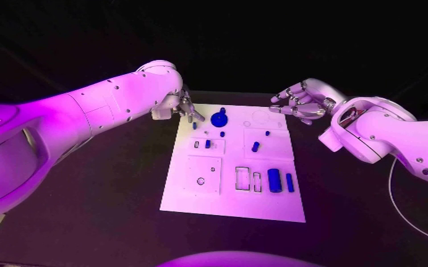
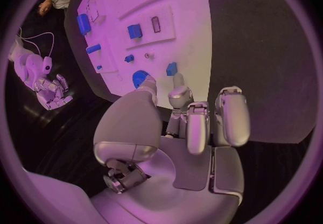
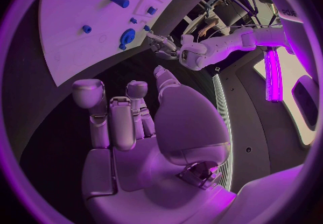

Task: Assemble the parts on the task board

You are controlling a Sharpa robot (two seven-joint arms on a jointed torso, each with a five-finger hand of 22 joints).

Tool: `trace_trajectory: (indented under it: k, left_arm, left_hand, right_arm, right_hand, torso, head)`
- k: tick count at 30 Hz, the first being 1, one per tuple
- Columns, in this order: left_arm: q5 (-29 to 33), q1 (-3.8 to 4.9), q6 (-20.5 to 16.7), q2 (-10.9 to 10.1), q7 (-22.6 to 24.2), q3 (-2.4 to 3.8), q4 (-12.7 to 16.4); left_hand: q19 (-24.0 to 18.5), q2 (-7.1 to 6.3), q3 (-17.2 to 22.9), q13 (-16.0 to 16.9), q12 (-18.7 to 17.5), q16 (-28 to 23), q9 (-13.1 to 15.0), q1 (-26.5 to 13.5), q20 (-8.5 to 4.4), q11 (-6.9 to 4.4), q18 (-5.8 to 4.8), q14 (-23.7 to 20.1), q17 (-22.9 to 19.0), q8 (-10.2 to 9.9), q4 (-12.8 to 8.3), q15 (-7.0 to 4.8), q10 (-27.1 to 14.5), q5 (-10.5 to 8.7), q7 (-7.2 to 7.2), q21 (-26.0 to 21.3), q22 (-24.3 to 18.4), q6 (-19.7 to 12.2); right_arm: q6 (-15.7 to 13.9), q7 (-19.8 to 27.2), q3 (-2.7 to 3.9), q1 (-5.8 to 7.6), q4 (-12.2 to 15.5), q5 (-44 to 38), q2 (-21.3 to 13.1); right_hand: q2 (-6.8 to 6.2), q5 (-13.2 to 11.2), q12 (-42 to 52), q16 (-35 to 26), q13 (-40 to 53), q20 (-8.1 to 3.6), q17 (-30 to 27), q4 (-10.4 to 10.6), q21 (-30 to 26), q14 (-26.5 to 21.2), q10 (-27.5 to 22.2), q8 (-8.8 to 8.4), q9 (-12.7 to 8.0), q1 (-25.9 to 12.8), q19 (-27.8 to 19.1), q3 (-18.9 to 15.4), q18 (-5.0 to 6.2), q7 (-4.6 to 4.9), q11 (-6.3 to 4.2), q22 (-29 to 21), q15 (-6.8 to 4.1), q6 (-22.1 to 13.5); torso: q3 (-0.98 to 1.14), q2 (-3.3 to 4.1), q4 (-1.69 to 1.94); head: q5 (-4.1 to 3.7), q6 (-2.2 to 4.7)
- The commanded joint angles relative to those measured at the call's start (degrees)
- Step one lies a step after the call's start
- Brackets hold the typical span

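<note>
The white task board (image 1: 234, 200) lies in the middle of the table with several blue parts on it. A round blue disc (image 1: 219, 118) sits near its far edge, and a small blue piece (image 1: 195, 125) lies beside the far left corner. My left hand (image 1: 185, 109) hovers over that corner; its fingers (image 2: 190, 127) reach toward the disc (image 2: 140, 78) and a small blue block (image 2: 171, 68), holding nothing. My right hand (image 1: 299, 103) hangs off the board's far right corner, fingers loosely bent and empty. From behind its palm (image 3: 134, 121), the disc (image 3: 127, 36) and my left hand (image 3: 161, 45) are visible.
A wide blue block (image 1: 274, 180) and a narrow one (image 1: 290, 182) stand at the board's near right, next to rectangular slots (image 1: 242, 178). Small blue pieces (image 1: 255, 146) dot the board's middle. Black table surrounds the board.
</note>
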Motion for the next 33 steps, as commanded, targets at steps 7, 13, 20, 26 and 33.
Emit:
trace_trajectory:
  k: [7,13,20,26,33]
  left_arm:
    - [-0.4,-0.42,2.4,0.6,0.5,-0.03,-0.6]
    - [-0.4,-0.47,2.5,0.7,0.6,-0.03,-1.0]
    - [-0.4,-0.49,1.6,0.7,1.1,-0.04,-1.1]
    - [-0.4,-0.49,0.8,0.8,1.9,-0.03,-1.2]
    - [0.2,-0.61,1.2,1.2,2.7,-0.05,-1.7]
  left_hand:
    - [0.5,1.09,-0.4,0.0,0.6,0.1,-0.2,2.0,0.03,-0.29,-0.16,5.9,15.1,0.5,-0.2,-0.03,0.3,-0.10,-0.20,0.4,1.0,0.5]
    - [0.6,2.64,0.2,-0.1,0.6,0.1,-0.4,4.6,-0.02,-0.34,-0.17,5.9,15.1,0.6,-0.7,-0.07,0.3,-0.10,-0.24,0.4,1.1,0.5]
    - [0.6,3.42,0.7,-0.3,0.6,0.1,-0.5,5.9,-0.04,-0.35,-0.16,5.9,15.1,0.7,-0.9,-0.08,0.2,-0.10,-0.24,0.3,1.1,0.5]
    - [0.5,4.16,1.5,-0.5,0.5,0.1,-0.6,7.6,-0.06,-0.41,-0.11,5.9,15.1,0.8,-1.4,-0.12,0.1,-0.10,-0.30,0.1,1.0,0.3]
    - [0.4,4.50,2.9,-0.8,0.2,0.1,-0.8,10.4,-0.15,-0.53,-0.08,5.9,15.1,0.8,-2.8,-0.23,-0.1,-0.15,-0.43,0.0,0.9,0.1]
  right_arm:
    - [0.6,0.1,0.01,-0.03,0.0,-0.4,0.0]
    - [0.6,0.1,0.01,-0.03,0.1,-0.4,-0.1]
    - [0.5,0.0,0.01,-0.03,0.1,-0.4,-0.2]
    - [0.6,0.0,0.01,-0.03,0.1,-0.4,-0.2]
    - [0.7,-0.1,0.01,-0.03,0.2,-0.4,-0.2]
  right_hand:
    - [0.38,0.4,0.0,-0.2,-0.1,0.05,0.0,0.2,-0.3,2.8,-0.5,0.36,-0.1,0.6,-0.2,-0.4,0.41,0.04,-0.03,-0.1,-0.02,-0.3]
    - [0.38,0.4,0.0,-0.2,-0.1,0.05,0.0,0.2,-0.3,2.8,-0.5,0.36,-0.1,0.6,-0.2,-0.4,0.41,0.04,-0.03,-0.1,-0.02,-0.3]
    - [0.46,0.4,0.0,-0.2,-0.1,0.05,0.0,0.2,-0.3,2.8,-0.5,0.38,-0.1,0.6,-0.2,-0.4,0.42,0.04,-0.03,-0.1,-0.02,-0.3]
    - [0.46,0.4,0.0,-0.2,-0.1,0.05,0.0,0.2,-0.3,2.8,-0.5,0.38,-0.1,0.6,-0.2,-0.4,0.42,0.04,-0.03,-0.1,-0.02,-0.3]
    - [0.51,0.5,0.0,-0.3,-0.1,0.05,0.0,0.3,-0.3,2.8,-0.5,0.39,-0.1,0.6,-0.2,-0.4,0.42,0.04,-0.03,-0.1,-0.02,-0.2]
  torso:
    - [0.00,-0.02,0.03]
    - [-0.02,-0.03,0.07]
    - [0.03,-0.06,-0.02]
    - [0.03,-0.01,0.00]
    - [0.03,-0.01,0.04]
  head:
    - [-0.08,-0.13]
    - [-0.12,-0.22]
    - [-0.16,-0.24]
    - [-0.23,-0.33]
    - [-0.31,-0.52]
